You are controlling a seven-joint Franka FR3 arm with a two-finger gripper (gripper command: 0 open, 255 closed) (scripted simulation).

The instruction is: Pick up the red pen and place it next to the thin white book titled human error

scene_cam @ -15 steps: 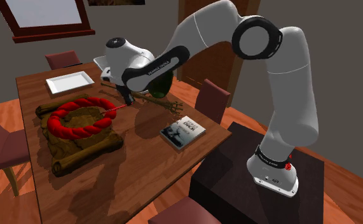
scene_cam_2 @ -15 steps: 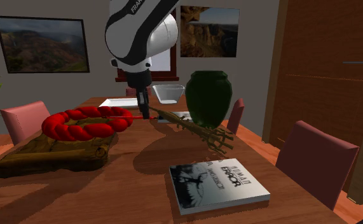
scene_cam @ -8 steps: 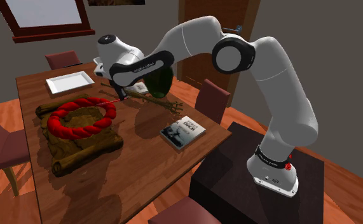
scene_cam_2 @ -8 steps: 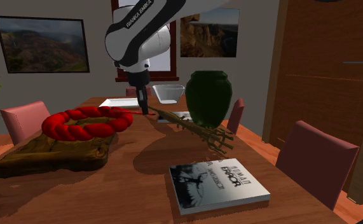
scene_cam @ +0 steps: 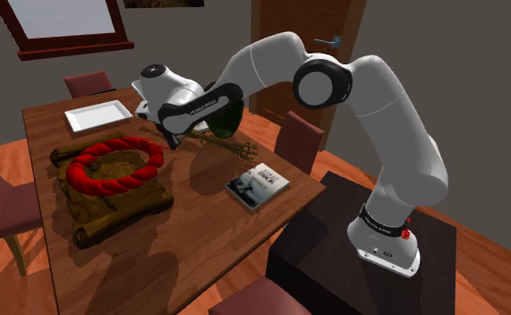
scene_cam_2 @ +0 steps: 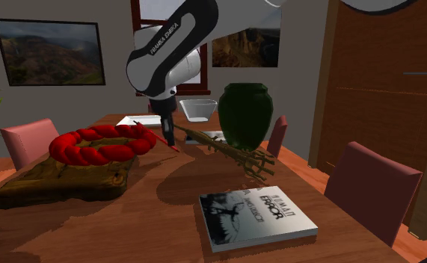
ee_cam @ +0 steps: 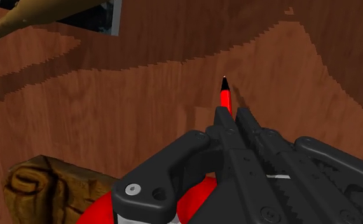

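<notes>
Above the table (scene_cam_2: 167, 190), just beside the red rope ring (scene_cam_2: 92, 146), the gripper (ee_cam: 232, 118) is clamped on the red pen (ee_cam: 224, 98). The pen sticks out slanted, so a quick swing toward the book (scene_cam_2: 255, 217) may twist it loose.

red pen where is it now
In the second exterior view the red pen is clasped in the jaws over the table, right of the red rope ring.

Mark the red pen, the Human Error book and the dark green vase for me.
red pen (ee_cam: 225, 100): wrist view, red shaft.
book (scene_cam_2: 253, 217): second exterior view, front cover.
vase (scene_cam_2: 243, 112): second exterior view, belly.
</notes>
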